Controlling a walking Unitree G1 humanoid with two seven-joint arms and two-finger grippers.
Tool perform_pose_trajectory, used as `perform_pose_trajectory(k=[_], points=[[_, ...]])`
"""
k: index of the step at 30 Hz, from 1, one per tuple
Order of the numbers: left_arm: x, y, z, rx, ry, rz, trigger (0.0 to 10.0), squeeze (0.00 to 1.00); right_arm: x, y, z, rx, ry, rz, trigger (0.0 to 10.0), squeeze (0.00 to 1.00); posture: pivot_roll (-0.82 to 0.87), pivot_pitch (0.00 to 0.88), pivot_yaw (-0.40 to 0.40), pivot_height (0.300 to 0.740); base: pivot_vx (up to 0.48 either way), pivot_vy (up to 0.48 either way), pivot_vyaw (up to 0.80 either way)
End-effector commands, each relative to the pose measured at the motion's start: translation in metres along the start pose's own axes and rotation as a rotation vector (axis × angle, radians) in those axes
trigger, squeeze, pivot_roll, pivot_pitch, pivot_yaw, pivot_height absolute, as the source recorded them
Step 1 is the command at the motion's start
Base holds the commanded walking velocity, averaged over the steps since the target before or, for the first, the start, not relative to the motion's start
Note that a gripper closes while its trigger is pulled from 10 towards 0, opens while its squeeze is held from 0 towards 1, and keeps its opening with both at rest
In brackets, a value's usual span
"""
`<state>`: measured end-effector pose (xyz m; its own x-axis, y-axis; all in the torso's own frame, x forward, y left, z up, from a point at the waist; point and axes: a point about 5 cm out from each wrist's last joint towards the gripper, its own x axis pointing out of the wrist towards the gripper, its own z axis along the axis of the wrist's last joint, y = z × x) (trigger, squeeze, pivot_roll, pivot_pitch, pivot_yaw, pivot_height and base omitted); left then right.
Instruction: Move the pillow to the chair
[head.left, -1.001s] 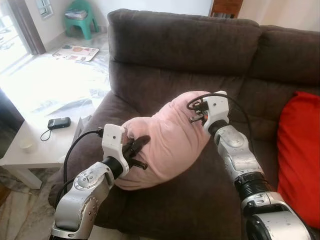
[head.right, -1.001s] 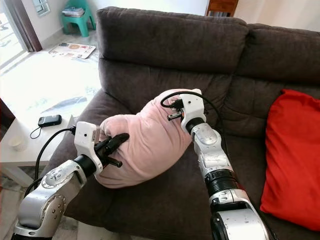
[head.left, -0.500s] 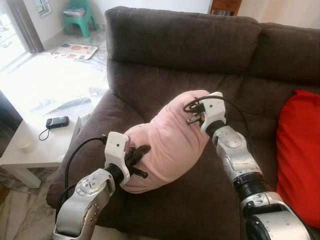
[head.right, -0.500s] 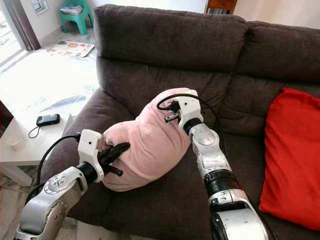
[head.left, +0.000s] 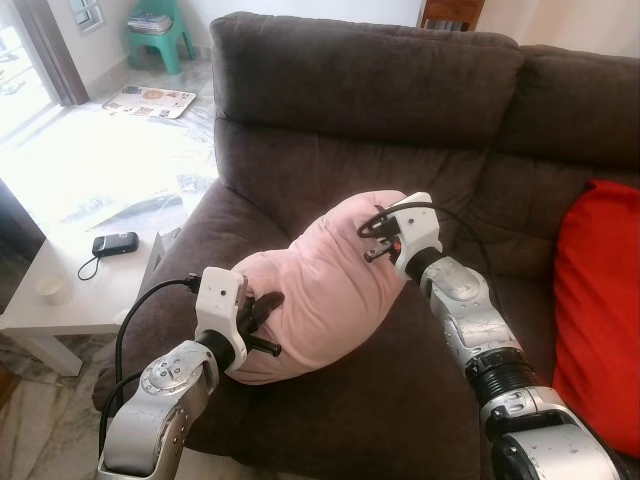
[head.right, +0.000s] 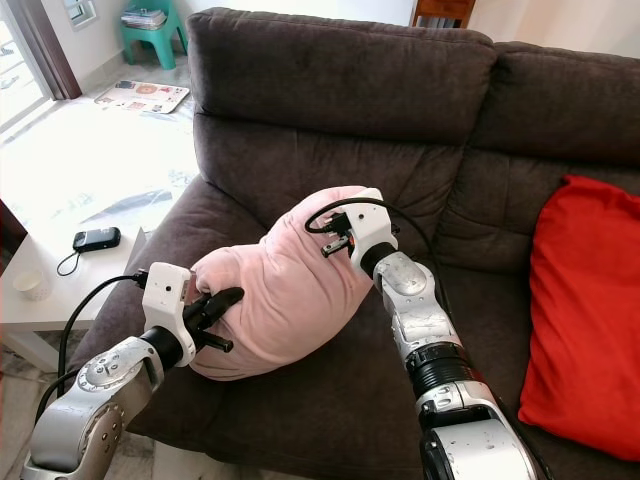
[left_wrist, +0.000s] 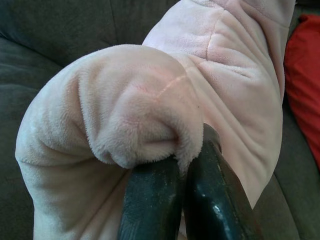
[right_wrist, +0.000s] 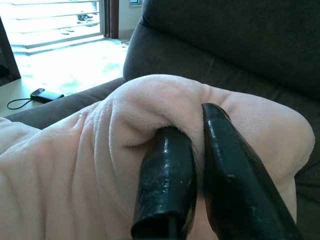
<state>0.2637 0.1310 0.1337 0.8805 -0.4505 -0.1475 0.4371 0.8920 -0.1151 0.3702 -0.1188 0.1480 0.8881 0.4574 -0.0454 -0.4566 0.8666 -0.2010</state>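
Note:
A soft pink pillow (head.left: 325, 285) hangs between my two arms, just above the seat of a dark brown sofa (head.left: 370, 90). My left gripper (head.left: 262, 318) is shut on a fold of its lower left corner (left_wrist: 145, 135). At the upper right corner my right gripper (head.left: 385, 228) is shut on another fold (right_wrist: 165, 110). In each wrist view the black fingers (left_wrist: 150, 200) (right_wrist: 165, 185) pinch plush fabric between them. The pillow sags in the middle between the two grips.
A red cushion (head.left: 598, 300) leans on the sofa's right side. Left of the sofa stands a low white table (head.left: 70, 290) with a phone (head.left: 116, 244) and a small cup (head.left: 52, 289). A teal stool (head.left: 158, 35) and papers (head.left: 152, 101) are on the bright floor behind.
Both arms have carried the pillow a little to the left and down; the right gripper has drawn nearer to me. Both grips stay shut on the pillow.

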Motion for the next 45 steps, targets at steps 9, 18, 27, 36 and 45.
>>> perform_pose_trajectory(k=[9, 18, 27, 36, 45], points=[[0.004, -0.011, 0.003, 0.031, -0.022, -0.064, 10.0, 0.00, 0.006, 0.019, 0.005, -0.019, -0.020, 0.083, 10.0, 1.00, 0.10, 0.075, -0.056, 0.740, 0.000, 0.000, 0.00], [0.004, -0.010, 0.001, 0.030, -0.015, -0.062, 10.0, 0.00, 0.007, 0.017, 0.007, -0.004, -0.031, 0.064, 10.0, 1.00, 0.10, 0.082, -0.056, 0.740, 0.000, 0.000, 0.00], [0.004, -0.010, 0.000, 0.034, -0.010, -0.062, 10.0, 0.00, 0.008, 0.010, 0.009, 0.001, -0.039, 0.015, 10.0, 1.00, 0.10, 0.086, -0.056, 0.740, 0.000, 0.000, 0.00], [0.005, -0.010, -0.002, 0.037, -0.005, -0.058, 10.0, 0.00, 0.007, -0.001, 0.010, -0.001, -0.037, -0.067, 10.0, 1.00, 0.10, 0.087, -0.056, 0.740, 0.000, 0.000, 0.00], [0.004, -0.007, -0.004, 0.041, 0.002, -0.050, 10.0, 0.00, 0.007, -0.007, 0.015, -0.011, -0.055, -0.126, 10.0, 0.95, 0.10, 0.088, -0.053, 0.740, 0.000, 0.000, 0.00]])
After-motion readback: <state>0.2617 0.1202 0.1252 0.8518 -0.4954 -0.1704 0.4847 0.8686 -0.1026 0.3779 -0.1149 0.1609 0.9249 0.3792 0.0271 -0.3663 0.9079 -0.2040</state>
